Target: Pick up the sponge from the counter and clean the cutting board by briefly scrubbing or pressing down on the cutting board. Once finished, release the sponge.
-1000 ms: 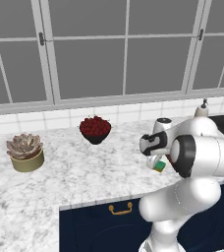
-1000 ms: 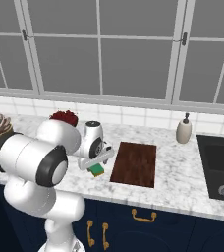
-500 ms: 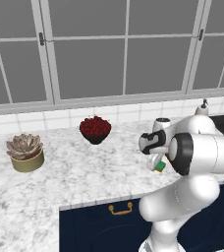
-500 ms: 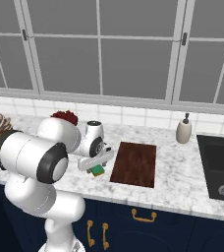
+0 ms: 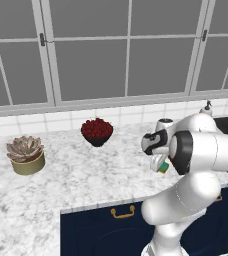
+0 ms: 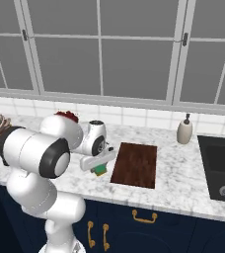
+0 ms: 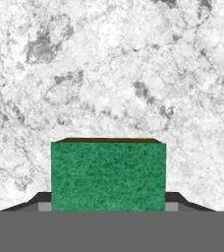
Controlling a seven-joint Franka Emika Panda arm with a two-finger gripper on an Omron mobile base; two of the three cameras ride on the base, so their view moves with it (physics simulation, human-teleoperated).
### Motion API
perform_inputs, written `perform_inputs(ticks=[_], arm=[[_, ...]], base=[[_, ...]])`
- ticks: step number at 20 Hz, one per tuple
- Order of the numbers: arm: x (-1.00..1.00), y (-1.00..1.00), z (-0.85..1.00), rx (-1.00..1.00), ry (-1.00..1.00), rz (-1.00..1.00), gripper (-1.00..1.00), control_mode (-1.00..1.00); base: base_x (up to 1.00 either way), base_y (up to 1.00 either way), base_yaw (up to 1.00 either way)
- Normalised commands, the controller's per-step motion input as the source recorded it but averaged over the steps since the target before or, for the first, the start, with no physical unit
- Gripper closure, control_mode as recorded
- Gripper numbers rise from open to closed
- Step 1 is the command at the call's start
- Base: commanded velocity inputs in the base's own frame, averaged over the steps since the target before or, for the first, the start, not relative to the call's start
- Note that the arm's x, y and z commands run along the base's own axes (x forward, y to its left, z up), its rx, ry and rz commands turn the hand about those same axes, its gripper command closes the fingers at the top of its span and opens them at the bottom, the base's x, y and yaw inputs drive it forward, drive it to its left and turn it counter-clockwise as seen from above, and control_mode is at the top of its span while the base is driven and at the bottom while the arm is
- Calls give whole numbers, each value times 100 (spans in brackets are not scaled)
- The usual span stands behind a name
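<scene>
The claw (image 6: 100, 165) has clenched onto the sponge (image 7: 108, 174) since a second ago; bare bench (image 7: 109, 64) lies ahead, the cutting board's (image 6: 135, 164) near edge just beside it.

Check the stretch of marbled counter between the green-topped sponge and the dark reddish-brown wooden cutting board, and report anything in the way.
Nothing visible blocks it. The green-and-yellow sponge sits between the two-finger gripper's jaws, just left of the reddish-brown cutting board, with bare marbled counter between them. The soap dispenser stands off behind the board.

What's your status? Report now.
Gripper down over the sponge, jaws against its sides. Sponge on the counter, left of the board. Path to the board looks clear.
</scene>
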Motion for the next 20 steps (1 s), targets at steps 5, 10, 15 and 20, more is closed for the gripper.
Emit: perform_inputs(ticks=[5, 10, 15, 20], arm=[[-2, -1, 5, 0, 0, -1, 100, -100], [-23, -26, 50, 1, 3, -23, 100, -100], [-16, -47, 10, 1, 11, -37, 100, -100], [1, -63, -1, 5, 9, -36, 100, -100]], base=[[0, 0, 0], [0, 0, 0], [0, 0, 0], [0, 0, 0]])
